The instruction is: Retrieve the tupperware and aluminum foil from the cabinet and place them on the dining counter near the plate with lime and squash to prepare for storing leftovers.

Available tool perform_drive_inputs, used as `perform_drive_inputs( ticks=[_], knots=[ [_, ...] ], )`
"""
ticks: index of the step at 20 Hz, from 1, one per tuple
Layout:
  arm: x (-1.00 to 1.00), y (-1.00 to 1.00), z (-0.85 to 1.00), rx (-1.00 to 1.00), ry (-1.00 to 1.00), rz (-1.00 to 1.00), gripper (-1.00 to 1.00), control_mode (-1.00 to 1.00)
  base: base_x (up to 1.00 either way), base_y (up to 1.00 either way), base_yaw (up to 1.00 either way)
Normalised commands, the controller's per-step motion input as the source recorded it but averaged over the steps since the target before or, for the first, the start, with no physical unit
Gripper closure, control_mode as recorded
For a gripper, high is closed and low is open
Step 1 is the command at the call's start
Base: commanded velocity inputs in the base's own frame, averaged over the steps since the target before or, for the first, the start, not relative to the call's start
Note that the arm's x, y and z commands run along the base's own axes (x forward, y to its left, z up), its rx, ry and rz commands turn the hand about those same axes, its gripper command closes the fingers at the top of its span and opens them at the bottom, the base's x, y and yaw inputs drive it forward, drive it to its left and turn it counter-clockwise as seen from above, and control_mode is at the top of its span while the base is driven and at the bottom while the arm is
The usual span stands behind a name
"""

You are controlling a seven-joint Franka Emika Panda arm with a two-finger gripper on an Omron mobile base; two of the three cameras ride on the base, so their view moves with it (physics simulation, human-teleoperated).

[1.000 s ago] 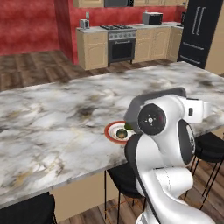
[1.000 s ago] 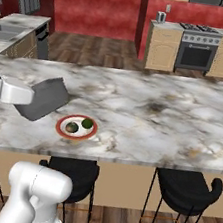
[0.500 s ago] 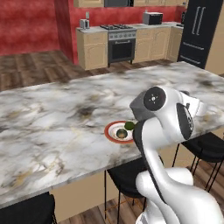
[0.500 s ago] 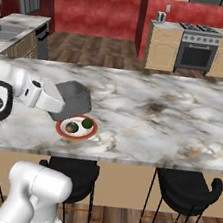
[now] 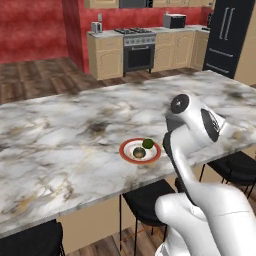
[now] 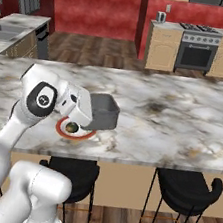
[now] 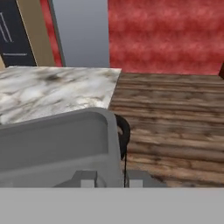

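Swinging across since a second ago, the arm has carried the dark grey rectangular plastic tupperware from the counter's left edge in the right base view to a spot just beside the round red-rimmed plate. That tub projects straight out from the white two-finger gripper, above the grey-white marbled dining counter; whether its base touches the stone cannot be told. From the hand view the tupperware's wall runs right down to the gripper's fingertips. Its jaws are closed tight on the tub's near wall. On the plate sit a green lime and a darker squash piece.
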Motion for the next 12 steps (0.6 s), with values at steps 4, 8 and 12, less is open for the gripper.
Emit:
perform_drive_inputs(
  ticks=[4, 8, 12],
  knots=[
    [0.38, -0.04, -0.45, 0.03, 0.0, -0.14, 1.0, -1.0, 0.0, 0.0, 0.0],
    [0.46, -0.01, -0.36, 0.04, 0.0, -0.07, 1.0, -1.0, 0.0, 0.0, 0.0],
    [0.47, -0.06, -0.35, 0.04, 0.0, 0.0, 1.0, -1.0, 0.0, 0.0, 0.0]
  ],
)
